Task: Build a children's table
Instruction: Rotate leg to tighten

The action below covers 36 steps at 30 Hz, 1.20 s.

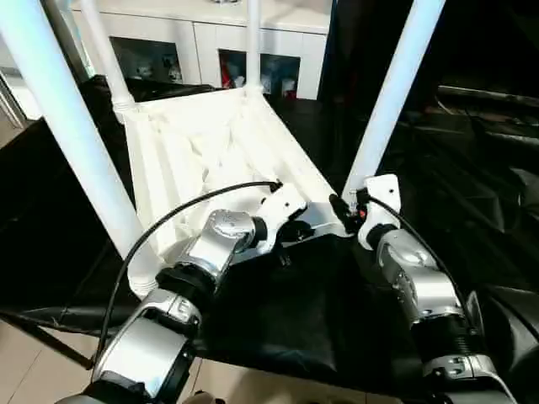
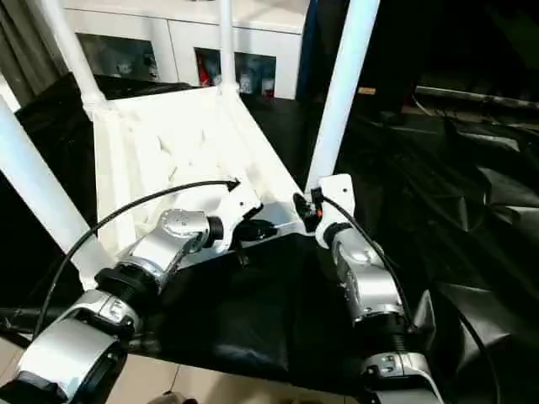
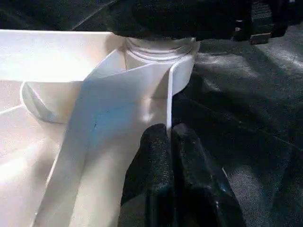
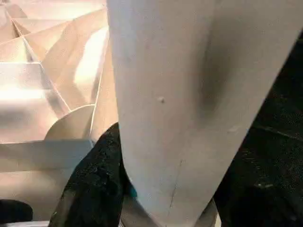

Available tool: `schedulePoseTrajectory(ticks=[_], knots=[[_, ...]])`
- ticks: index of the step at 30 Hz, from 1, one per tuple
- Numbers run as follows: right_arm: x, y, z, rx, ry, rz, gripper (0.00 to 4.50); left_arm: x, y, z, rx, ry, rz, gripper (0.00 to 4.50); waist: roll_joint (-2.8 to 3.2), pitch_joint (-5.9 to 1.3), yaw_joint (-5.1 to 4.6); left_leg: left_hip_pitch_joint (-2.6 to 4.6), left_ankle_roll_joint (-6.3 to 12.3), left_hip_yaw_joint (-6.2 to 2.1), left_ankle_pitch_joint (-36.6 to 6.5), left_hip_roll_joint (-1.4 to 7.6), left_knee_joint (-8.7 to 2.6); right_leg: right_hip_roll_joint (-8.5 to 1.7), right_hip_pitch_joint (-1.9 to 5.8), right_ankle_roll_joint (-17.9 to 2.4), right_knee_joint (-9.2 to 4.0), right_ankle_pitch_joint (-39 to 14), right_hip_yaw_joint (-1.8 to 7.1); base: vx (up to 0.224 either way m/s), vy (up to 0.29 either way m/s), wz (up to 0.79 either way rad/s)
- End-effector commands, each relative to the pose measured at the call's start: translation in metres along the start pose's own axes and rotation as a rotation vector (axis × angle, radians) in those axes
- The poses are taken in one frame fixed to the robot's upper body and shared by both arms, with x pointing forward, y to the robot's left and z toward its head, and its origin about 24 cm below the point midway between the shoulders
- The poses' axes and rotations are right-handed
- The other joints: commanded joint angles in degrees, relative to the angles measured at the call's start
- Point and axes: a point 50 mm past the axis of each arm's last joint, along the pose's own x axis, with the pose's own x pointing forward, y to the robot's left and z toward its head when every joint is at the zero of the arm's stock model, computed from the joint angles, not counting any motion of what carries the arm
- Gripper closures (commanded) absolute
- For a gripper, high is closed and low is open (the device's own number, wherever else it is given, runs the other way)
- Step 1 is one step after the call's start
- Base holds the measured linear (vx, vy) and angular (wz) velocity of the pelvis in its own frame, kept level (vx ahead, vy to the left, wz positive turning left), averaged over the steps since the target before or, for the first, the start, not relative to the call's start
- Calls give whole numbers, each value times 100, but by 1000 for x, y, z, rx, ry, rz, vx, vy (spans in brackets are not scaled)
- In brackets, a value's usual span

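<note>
The children's table (image 1: 210, 143) lies upside down on a black-draped table (image 1: 278, 320), all four legs standing up in its corner sockets. The left hand (image 3: 169, 137) is clenched on the thin near rim of the top, just short of the corner socket ahead of it. The right hand (image 1: 347, 212) is grasping the near right leg (image 1: 392, 101) low down, its fingers (image 4: 97, 179) either side of the leg's foot just above the socket. From here the likeliest trouble is that leg: if the right hand pushes or twists off-axis, the leg could bind or lean instead of seating. How deep it already sits is hard to judge, as the hand covers the joint. The left hand's pinch is on a narrow edge, so a hard push could slide the top across the cloth or slip the rim free.
</note>
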Motion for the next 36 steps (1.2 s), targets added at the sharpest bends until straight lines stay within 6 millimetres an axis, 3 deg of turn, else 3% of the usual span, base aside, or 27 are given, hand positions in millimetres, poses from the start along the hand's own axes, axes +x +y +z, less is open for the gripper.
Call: schedulePoseTrajectory(ticks=[1,4,8,15,20,22,27,36], knots=[[5,40,-16,65,60,192,173,13,-14,12,9,-57,-65,450,-81,-274,-23,57,106,-157,-1875,247,-481,-302,148,-914,-573,-2102,198,0,0,0],[0,40,-11,-11,52,333,137,1,-8,5,14,-44,-104,450,-86,-279,-30,52,130,-157,-1849,246,-483,-300,157,-936,-567,-2035,195,0,0,0],[-16,35,-7,-111,55,571,137,-17,0,-6,25,-17,-174,450,-90,-292,1,21,298,-144,-1575,260,-460,-307,213,-1067,-515,-1528,196,0,0,0],[-41,13,0,-146,98,811,137,-50,7,-18,53,36,-342,450,-74,-322,21,42,554,-120,-1153,284,-422,-296,248,-1499,-420,-708,181,0,0,0],[-48,3,1,-181,139,866,137,-69,11,-25,55,85,-418,450,-51,-315,54,68,478,-92,-1160,320,-425,-293,219,-1645,-391,-677,168,0,0,0],[-50,0,2,-182,148,884,162,-75,14,-27,55,93,-414,450,-51,-315,91,75,419,-83,-1158,321,-427,-290,219,-1648,-382,-659,174,0,0,0],[-50,2,2,-174,154,906,193,-78,16,-27,49,93,-408,450,-60,-326,147,75,372,-80,-1085,310,-416,-306,228,-1640,-365,-567,178,0,0,0],[-50,7,-2,-152,155,897,238,-73,19,-24,47,69,-335,450,-70,-331,146,70,382,-83,-1028,301,-404,-302,238,-1621,-362,-566,174,0,0,0]])
